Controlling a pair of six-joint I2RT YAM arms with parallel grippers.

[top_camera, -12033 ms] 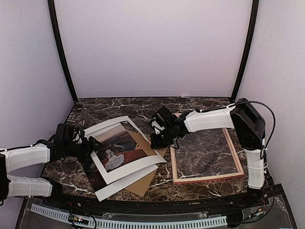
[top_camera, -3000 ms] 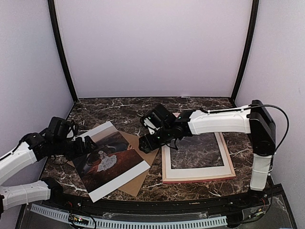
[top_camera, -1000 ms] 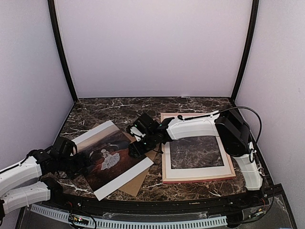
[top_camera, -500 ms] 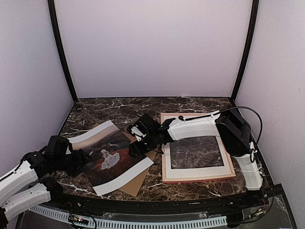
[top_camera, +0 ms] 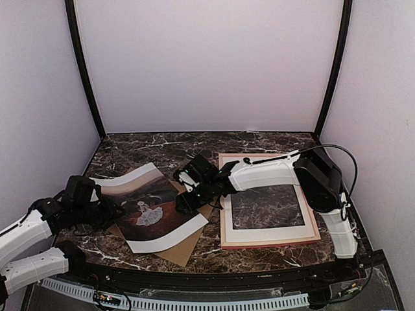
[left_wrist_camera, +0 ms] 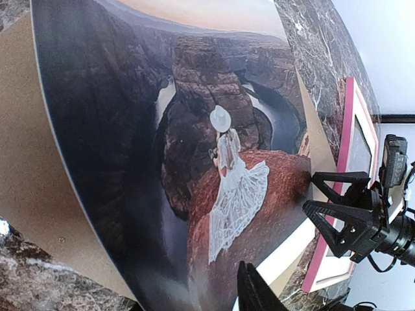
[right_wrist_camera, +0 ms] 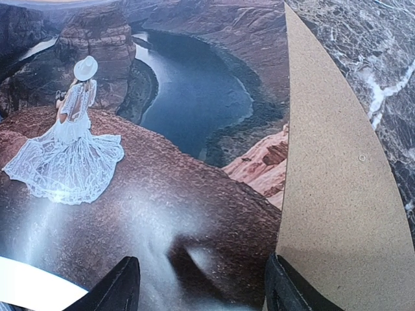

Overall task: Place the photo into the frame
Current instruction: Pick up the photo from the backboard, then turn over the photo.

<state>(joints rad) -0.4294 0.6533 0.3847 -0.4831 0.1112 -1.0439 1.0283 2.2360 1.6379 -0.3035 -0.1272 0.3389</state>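
One finger [left_wrist_camera: 249,291] of left pincer [top_camera: 109,210] visible over photo [top_camera: 152,204]; cardboard [top_camera: 185,249] mostly covered.

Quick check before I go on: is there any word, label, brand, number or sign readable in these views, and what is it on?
No text can be read in any view.
The photo shows only a canyon and a figure in white, with no caption.
No lettering shows on the frame or the cardboard board.
The small device on the near rail is too small to read.
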